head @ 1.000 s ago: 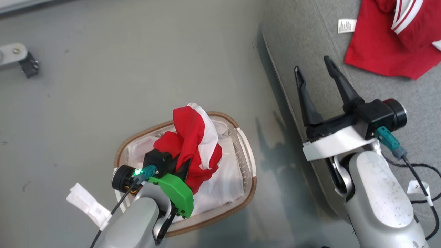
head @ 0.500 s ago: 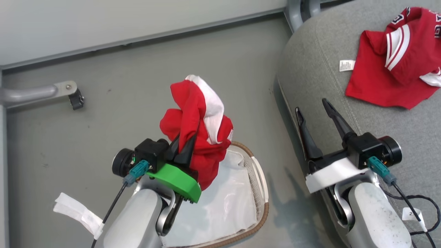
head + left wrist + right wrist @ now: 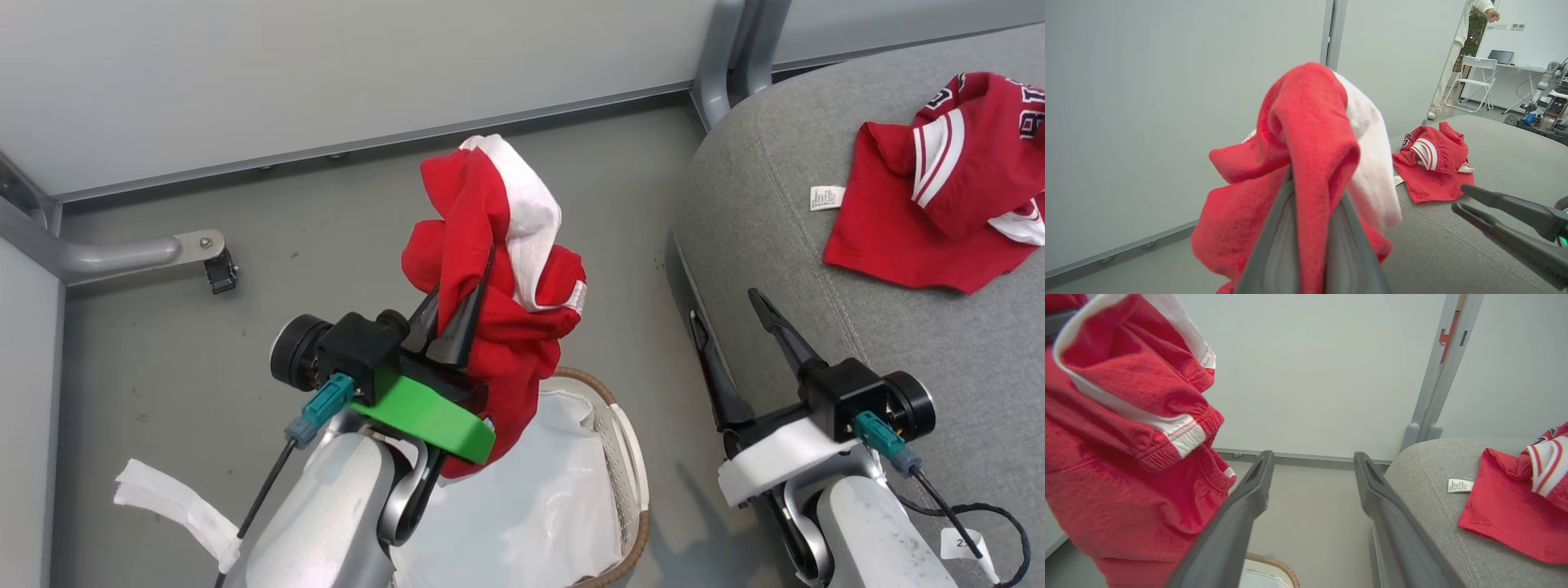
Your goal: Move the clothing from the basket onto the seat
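LAUNDRY RUN: My left fingers (image 3: 459,331) are clenched on a bunched pair of red shorts (image 3: 498,245) with a white stripe. The shorts hang in the air above the far edge of the basket (image 3: 629,441), over the floor and left of the seat (image 3: 775,204). My right fingers (image 3: 780,331) are spread wide and grasp nothing, poised at the seat's near-left edge. One red jersey (image 3: 922,220) lies on the seat at the far right. The basket's white liner (image 3: 531,506) looks bare where I can see it.

The risk, as I judge it, is that the grip pinches only a fold while most of the cloth hangs loose below and to the right. A quick swing right could shake it free onto the floor short of the seat. It could also drape the loose hem over my open right fingers, which stand in the path.
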You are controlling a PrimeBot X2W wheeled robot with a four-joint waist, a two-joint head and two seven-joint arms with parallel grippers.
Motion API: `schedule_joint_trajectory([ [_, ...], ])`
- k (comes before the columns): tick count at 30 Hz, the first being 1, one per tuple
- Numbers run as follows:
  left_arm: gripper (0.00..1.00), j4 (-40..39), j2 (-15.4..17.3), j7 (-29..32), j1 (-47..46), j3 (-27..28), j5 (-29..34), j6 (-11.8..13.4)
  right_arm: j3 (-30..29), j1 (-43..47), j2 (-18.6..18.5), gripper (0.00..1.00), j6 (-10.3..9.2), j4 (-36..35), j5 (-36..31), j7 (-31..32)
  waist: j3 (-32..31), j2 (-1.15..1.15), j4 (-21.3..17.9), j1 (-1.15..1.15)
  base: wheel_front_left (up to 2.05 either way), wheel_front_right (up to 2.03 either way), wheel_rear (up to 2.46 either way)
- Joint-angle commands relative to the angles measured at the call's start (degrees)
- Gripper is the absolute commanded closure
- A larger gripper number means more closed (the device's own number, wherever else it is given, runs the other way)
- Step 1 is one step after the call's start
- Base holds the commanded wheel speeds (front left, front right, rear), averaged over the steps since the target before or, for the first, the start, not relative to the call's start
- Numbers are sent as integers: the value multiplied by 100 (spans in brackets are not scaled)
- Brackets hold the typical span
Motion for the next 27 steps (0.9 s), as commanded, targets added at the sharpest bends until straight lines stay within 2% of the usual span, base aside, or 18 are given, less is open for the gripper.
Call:
schedule_joint_trajectory([
  [1,100,-57,20,-21,89,1,38,-13,30,97,-21,0,-8,28,-5,-12,-53,0,33,0,0,0,0],
  [7,100,-141,31,-21,165,-48,57,-13,357,164,-18,0,-8,66,-110,-12,-145,0,97,0,0,0,0],
  [21,100,-103,-46,-21,56,-424,-97,-13,1929,-609,-80,0,-8,-122,-148,-12,-86,0,526,0,0,0,0],
  [27,100,-71,-89,-21,-44,-591,-146,-13,2201,-921,-100,0,-8,203,-164,-12,-29,0,709,0,0,0,0],
])
